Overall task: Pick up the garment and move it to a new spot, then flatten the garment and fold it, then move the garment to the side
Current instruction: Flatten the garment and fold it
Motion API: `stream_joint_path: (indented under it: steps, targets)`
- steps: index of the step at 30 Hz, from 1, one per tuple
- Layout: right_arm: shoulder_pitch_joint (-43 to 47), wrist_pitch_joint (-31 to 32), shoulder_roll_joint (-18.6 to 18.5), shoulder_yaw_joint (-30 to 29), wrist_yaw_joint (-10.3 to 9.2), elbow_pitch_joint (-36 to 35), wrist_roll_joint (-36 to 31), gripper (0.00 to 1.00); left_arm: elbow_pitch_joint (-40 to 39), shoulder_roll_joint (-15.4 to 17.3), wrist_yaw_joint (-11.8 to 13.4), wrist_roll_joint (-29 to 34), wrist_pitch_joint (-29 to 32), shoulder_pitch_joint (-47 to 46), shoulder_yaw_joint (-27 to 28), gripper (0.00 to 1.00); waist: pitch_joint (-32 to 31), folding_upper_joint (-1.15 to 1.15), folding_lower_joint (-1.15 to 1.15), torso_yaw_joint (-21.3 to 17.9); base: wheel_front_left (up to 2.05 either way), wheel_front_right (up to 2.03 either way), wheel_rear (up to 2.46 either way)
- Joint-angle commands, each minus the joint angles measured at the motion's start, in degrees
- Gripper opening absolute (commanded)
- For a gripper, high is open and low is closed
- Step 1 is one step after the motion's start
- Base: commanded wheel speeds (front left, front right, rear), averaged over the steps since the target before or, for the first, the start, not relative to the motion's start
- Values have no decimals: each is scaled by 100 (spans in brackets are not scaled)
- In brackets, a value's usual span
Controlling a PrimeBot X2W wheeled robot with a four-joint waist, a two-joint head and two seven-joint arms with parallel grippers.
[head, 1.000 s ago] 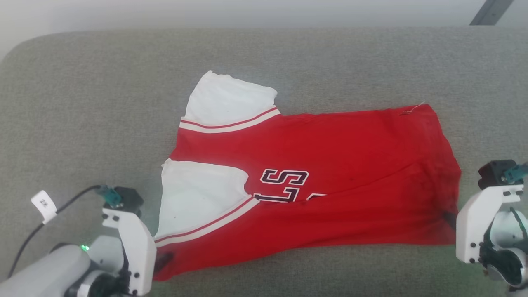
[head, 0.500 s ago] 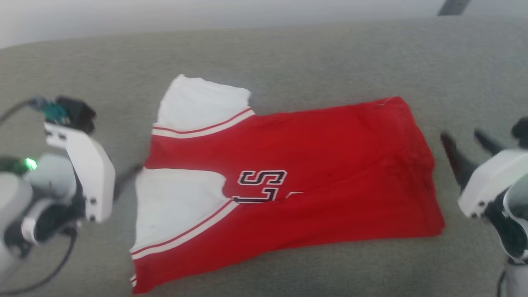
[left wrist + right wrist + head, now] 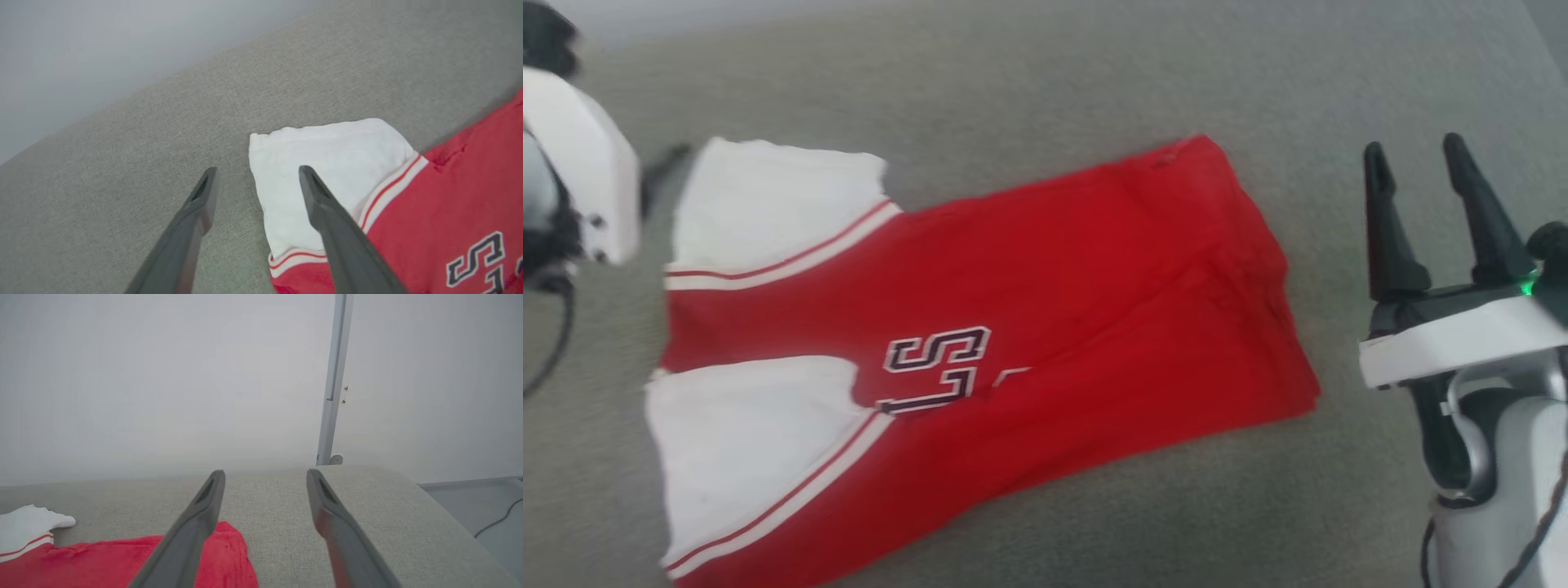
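Now both grippers are off the garment (image 3: 980, 343), where a second ago each sat at a near corner. The left gripper (image 3: 257, 173) and right gripper (image 3: 1413, 151) stand wide apart, holding nothing. That fold appears finished, though blur limits certainty. The garment lies doubled on the grey cushion (image 3: 1045, 73), its long axis across the head view, sleeves to the robot's left, hem to the right and slightly farther off.
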Motion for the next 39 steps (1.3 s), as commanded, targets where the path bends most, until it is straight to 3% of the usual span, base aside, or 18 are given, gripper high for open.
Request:
stream_joint_path:
  steps: [1, 8, 14, 17, 18, 19, 29, 39]
  targets:
    - [-31, -59, 26, 42, -3, 38, 13, 100, 106, -47, -52, 12, -26, -61, 10, 100, 245, 0, 0, -247, 0, 0, 0]
    - [-41, -297, 73, 208, -3, 262, 67, 100, 1122, -300, -286, -48, 256, -566, 4, 100, 570, 0, 0, -454, 0, 0, 0]
    - [-138, -364, 72, 218, -3, 376, 169, 100, 1710, -511, -51, -177, 1035, -677, -177, 100, 704, 0, 0, -433, 0, 0, 0]
    - [-198, -276, 72, 266, -3, 413, 188, 100, 1857, -620, -6, -143, 1142, -653, -245, 100, 756, 0, 0, -410, 0, 0, 0]
    - [-220, -219, 74, 307, -3, 440, 210, 100, 1912, -662, -11, -160, 1180, -625, -268, 46, 768, 0, 0, -400, 0, 0, 0]
    - [-247, -173, 73, 339, -3, 440, 223, 100, 1962, -699, -22, -170, 1201, -596, -293, 0, 779, 0, 0, -389, 0, 0, 0]
    - [-1096, 980, 50, 611, -3, 971, 131, 100, 2112, -1041, -259, -146, 962, -765, -303, 0, 807, 0, 0, -180, 0, 0, 0]
    - [-2509, 2219, -335, 927, -3, 2974, 239, 100, 2365, -1575, -458, -82, 730, -1164, -346, 0, 884, 0, 0, 297, 0, 0, 0]
